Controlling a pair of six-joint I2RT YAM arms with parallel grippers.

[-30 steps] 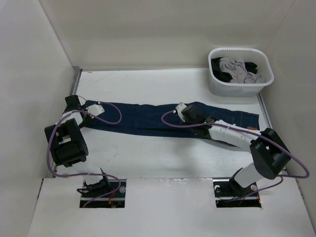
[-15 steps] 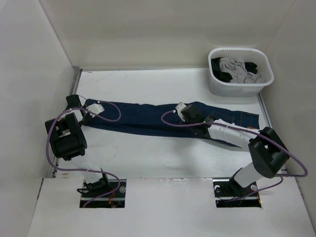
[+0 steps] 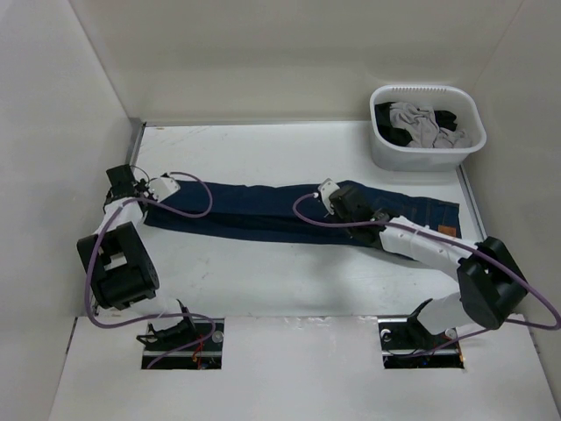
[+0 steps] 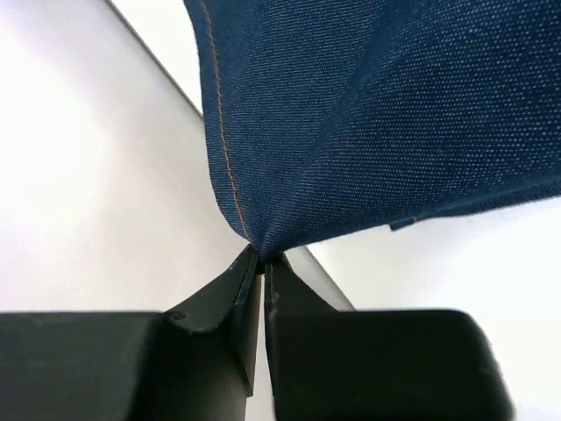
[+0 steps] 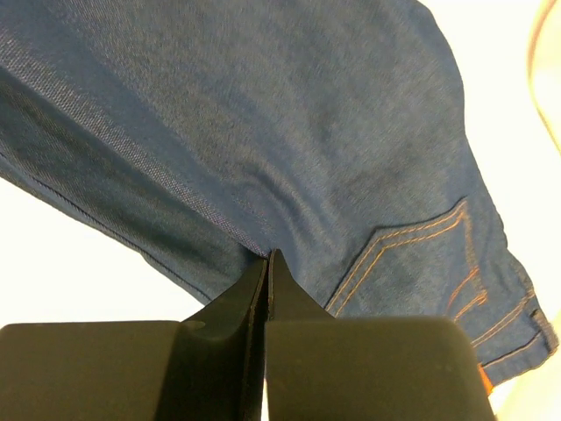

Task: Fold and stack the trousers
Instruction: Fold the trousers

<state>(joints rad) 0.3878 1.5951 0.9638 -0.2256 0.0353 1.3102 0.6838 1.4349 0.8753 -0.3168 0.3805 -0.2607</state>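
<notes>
The dark navy trousers (image 3: 263,210) lie stretched flat across the table, leg ends at the left and waistband at the right with a small tan patch (image 3: 449,231). My left gripper (image 3: 143,200) is shut on a corner of the leg end; the left wrist view shows the denim (image 4: 368,114) pinched at the gripper's (image 4: 257,253) fingertips and pulled taut. My right gripper (image 3: 337,207) is over the seat area. In the right wrist view this gripper (image 5: 267,254) is shut on a small fold of denim next to the orange-stitched back pocket (image 5: 421,254).
A white basket (image 3: 379,149) with grey and black clothes stands at the back right corner. White walls enclose the table; the left wall and a metal edge strip (image 3: 134,145) are close to my left gripper. Purple cables loop over both arms.
My left gripper has moved left and back toward the wall, drawing the leg end with it. My right gripper has shifted slightly right. The trousers lie straighter.
</notes>
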